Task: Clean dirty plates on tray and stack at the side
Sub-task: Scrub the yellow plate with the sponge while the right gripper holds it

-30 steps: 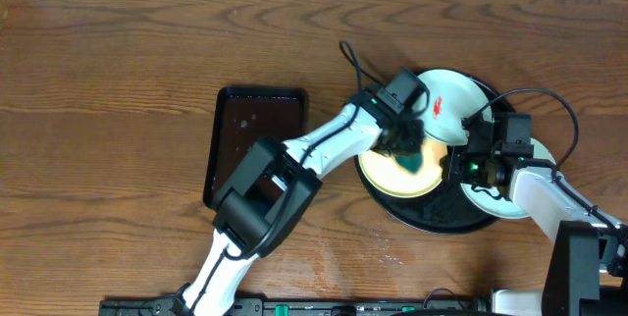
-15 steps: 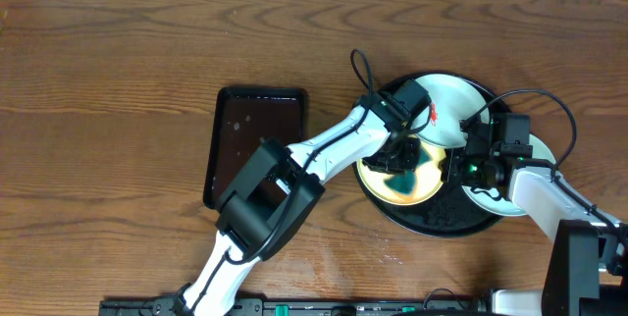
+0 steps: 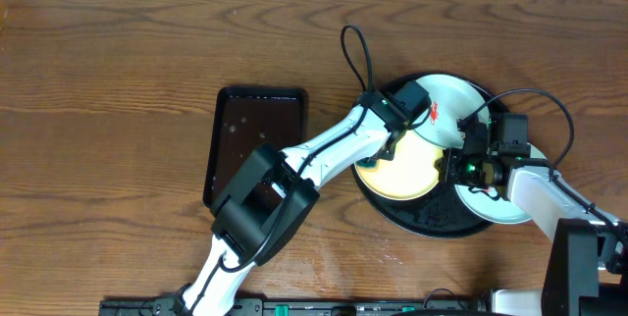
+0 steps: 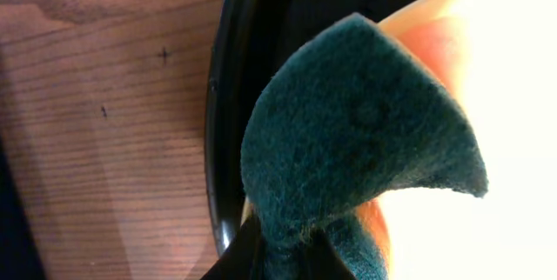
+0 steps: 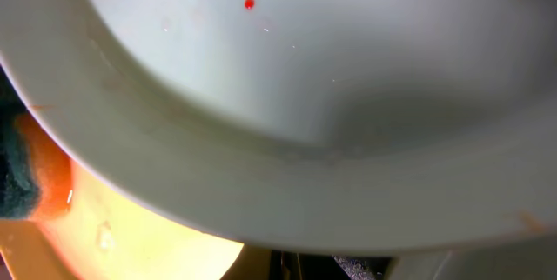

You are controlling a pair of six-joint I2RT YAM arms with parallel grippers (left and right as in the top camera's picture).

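A wood surface (image 3: 118, 61) is seen, with a round black tray (image 3: 432, 218) on its right side. On the tray are laid a yellow plate (image 3: 407, 174), a smeared pale plate (image 3: 459, 95) and a second pale plate (image 3: 496, 206). A green sponge (image 4: 348, 150) is gripped by the left pincer (image 3: 381, 152) at the yellow plate's edge. The right pincer (image 3: 459, 166) is seen close by; it is shut.
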